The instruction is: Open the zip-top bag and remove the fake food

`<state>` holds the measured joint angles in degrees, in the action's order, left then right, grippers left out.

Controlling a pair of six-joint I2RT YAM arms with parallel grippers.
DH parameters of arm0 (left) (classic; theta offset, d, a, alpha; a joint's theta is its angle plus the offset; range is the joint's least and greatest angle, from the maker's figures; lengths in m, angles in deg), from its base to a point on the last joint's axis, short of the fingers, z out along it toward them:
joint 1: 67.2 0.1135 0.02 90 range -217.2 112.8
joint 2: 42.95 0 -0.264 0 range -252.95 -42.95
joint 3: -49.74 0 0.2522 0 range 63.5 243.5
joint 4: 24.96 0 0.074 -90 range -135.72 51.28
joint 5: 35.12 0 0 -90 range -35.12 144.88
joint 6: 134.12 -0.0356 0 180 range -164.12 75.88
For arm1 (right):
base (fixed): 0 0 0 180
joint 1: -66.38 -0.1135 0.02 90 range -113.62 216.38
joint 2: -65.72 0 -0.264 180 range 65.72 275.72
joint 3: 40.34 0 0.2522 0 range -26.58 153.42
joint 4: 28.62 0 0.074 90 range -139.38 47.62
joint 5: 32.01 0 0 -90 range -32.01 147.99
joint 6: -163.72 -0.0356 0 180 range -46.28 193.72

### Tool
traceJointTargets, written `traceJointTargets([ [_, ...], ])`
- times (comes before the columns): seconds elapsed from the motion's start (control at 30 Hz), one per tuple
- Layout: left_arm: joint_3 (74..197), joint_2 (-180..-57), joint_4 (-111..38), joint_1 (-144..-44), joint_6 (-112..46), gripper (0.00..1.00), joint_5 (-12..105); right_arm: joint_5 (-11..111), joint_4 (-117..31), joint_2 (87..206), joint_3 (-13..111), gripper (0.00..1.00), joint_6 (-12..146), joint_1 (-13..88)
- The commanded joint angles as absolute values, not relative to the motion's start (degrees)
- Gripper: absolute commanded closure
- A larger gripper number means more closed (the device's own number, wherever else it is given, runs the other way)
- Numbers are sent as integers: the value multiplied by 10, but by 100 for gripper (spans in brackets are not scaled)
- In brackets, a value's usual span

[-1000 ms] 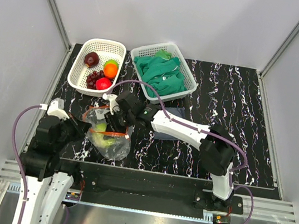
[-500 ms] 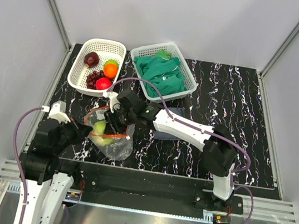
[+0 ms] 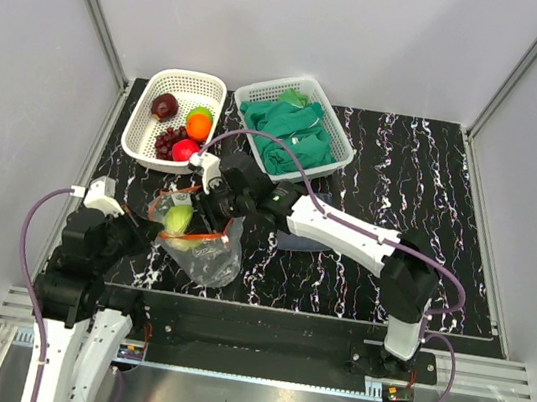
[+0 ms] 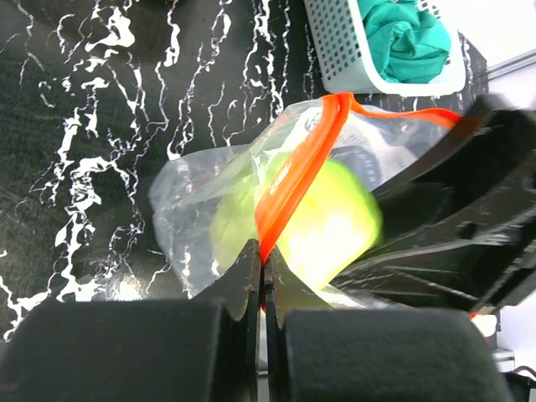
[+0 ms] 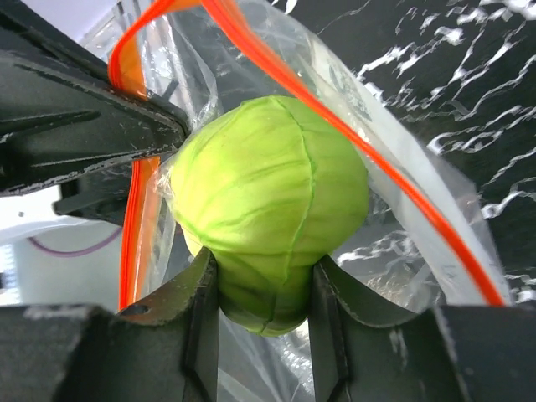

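The clear zip-top bag [image 3: 203, 258] lies near the table's front left, its orange-red zip strip [image 4: 295, 172] gaping open. My left gripper [image 4: 265, 256] is shut on that strip at the mouth's near edge; from above it [image 3: 146, 234] sits left of the bag. My right gripper [image 5: 261, 276] is shut on a pale green cabbage [image 5: 268, 197], a piece of the fake food, held at the bag's mouth with the plastic [image 5: 400, 180] behind it. In the top view the cabbage [image 3: 178, 218] sits just above the bag between the right gripper's [image 3: 188, 215] fingers.
A white basket [image 3: 146, 142] at the back left holds a dark red apple, an orange, grapes and a red tomato. Beside it a second basket [image 3: 332, 128] holds green cloths. A dark grey-blue cloth [image 3: 315, 202] lies under the right arm.
The right gripper has drawn the cabbage up and back out of the bag's mouth, away from the table's front edge. The left gripper has kept its hold on the zip strip.
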<state>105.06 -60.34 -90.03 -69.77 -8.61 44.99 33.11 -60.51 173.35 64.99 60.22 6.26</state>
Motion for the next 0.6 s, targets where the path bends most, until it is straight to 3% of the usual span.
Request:
traceJointTargets([
  [0.0, 1079, -611, -939, -697, -106, 100, 452, 359, -542, 1692, 659, 100, 676, 59],
  [0.33, 1100, -654, -897, -697, -83, 100, 377, 430, -605, 1772, 768, 100, 695, -6],
  [0.57, 1070, -648, -908, -697, -90, 100, 401, 498, -622, 1763, 791, 100, 687, -11],
])
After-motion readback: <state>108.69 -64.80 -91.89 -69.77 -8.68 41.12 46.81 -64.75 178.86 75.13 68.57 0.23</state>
